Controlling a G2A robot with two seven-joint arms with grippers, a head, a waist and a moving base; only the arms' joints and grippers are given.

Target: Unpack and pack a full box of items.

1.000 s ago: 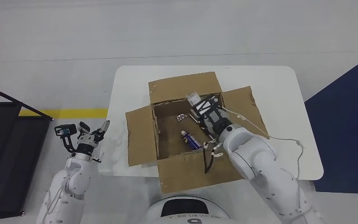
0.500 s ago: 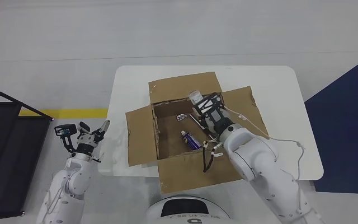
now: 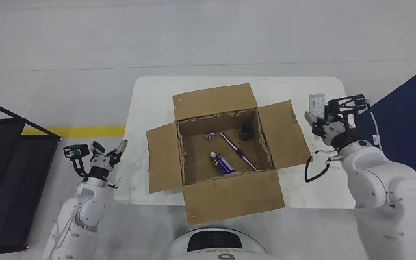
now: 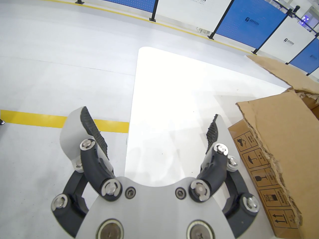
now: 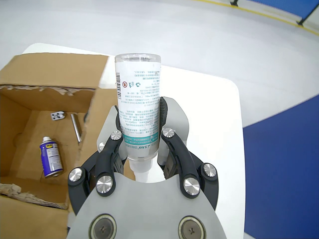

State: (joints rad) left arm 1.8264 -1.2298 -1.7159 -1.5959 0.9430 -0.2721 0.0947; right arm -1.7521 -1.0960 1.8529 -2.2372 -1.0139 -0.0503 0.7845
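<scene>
Holding a clear bottle (image 5: 138,100) near its cap end, the right gripper (image 3: 323,117) hangs over the far right part of the table (image 3: 338,175), past the outer edge of the box's right flap. Its jaws are closed narrowly on the bottle, one pad on each side. The bottle's long axis runs in line with the fingers: the cap points back toward the wrist and the flat base leads outward, away from the palm. The coming move probably turns on that, because to stand the bottle on the bare tabletop the base has to be brought round to face down before the jaws let go. If it is laid flat instead, the round body may roll. The free tabletop lies under and beyond the bottle, on the side away from the box (image 3: 214,101), so the setting-down spot is a short way off; how high the base sits above the surface cannot be told. Inside the box a spray can (image 3: 221,162), a metal rod (image 3: 237,148) and a small grey block (image 3: 209,136) lie on the floor, waiting to be taken out. The left gripper (image 4: 152,130) hangs at the table's left edge with its jaws wide and nothing between them, well apart from the bottle with the box in between, so the placing looks to be the right arm's job.
</scene>
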